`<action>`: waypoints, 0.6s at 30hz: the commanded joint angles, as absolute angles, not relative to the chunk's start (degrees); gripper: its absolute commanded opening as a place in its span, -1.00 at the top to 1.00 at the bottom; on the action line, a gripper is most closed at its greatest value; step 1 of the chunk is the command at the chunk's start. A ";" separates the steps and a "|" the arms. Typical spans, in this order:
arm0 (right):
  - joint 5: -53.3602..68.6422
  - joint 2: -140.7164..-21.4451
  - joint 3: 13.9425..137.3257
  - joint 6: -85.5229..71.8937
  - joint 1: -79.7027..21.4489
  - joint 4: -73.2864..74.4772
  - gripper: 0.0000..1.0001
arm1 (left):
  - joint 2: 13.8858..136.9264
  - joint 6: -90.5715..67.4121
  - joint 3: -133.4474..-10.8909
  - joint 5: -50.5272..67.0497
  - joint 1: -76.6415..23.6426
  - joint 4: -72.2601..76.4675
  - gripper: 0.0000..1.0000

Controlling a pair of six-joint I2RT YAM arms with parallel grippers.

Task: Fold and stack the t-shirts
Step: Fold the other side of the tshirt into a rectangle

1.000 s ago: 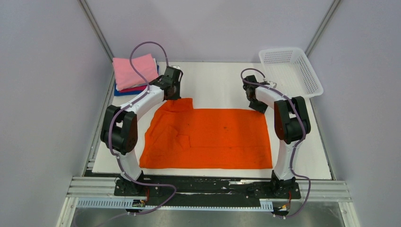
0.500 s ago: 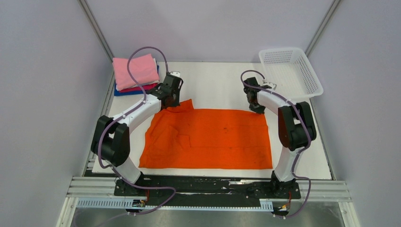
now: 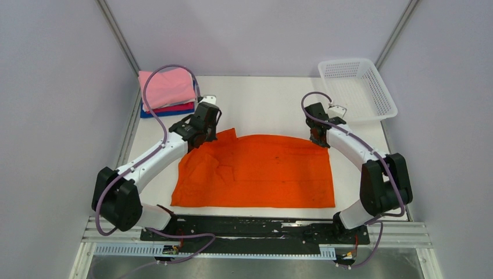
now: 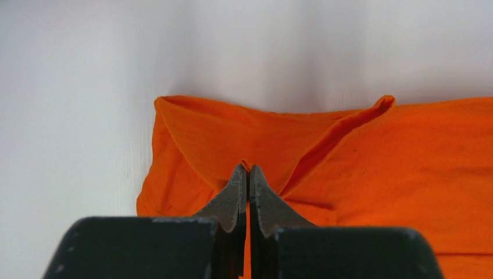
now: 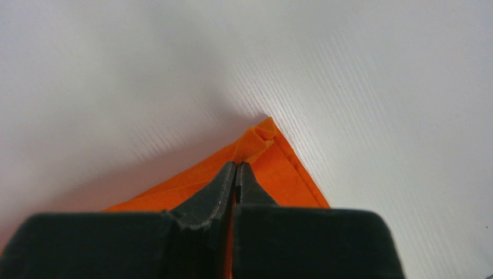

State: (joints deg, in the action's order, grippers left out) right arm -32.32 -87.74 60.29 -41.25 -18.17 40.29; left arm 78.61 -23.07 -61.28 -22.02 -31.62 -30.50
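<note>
An orange t-shirt (image 3: 261,171) lies spread on the white table (image 3: 267,102). My left gripper (image 3: 204,135) is shut on its far left corner, and the cloth (image 4: 349,168) bunches between the closed jaws (image 4: 248,168). My right gripper (image 3: 318,137) is shut on the far right corner (image 5: 258,145), pinched at the tips (image 5: 235,167). Both far corners are lifted off the table, and the far edge arches between them. Folded t-shirts in pink, magenta and blue sit stacked (image 3: 167,92) at the far left corner.
A white mesh basket (image 3: 356,87) stands at the far right corner. Grey walls close in on three sides. The black rail with the arm bases (image 3: 256,229) runs along the near edge.
Both grippers have drawn toward the near side with the shirt's far corners. The right gripper closed on its corner. The far edge has lifted and pulled in.
</note>
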 commanded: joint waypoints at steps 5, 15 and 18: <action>-30.54 -79.26 56.56 -38.87 -19.80 40.52 1.00 | 67.91 -29.28 -57.47 -27.20 -36.12 -39.16 1.00; -27.01 -73.54 53.42 -37.25 -20.07 41.48 1.00 | 62.76 -34.62 -56.08 -29.78 -40.61 -46.49 1.00; -26.07 -72.50 52.72 -37.27 -20.04 41.49 1.00 | 61.81 -36.18 -55.96 -30.37 -42.24 -48.71 1.00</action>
State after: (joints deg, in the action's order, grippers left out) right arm -27.51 -75.07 53.45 -38.57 -19.75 41.21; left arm 64.40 -32.03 -55.79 -27.59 -40.42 -44.40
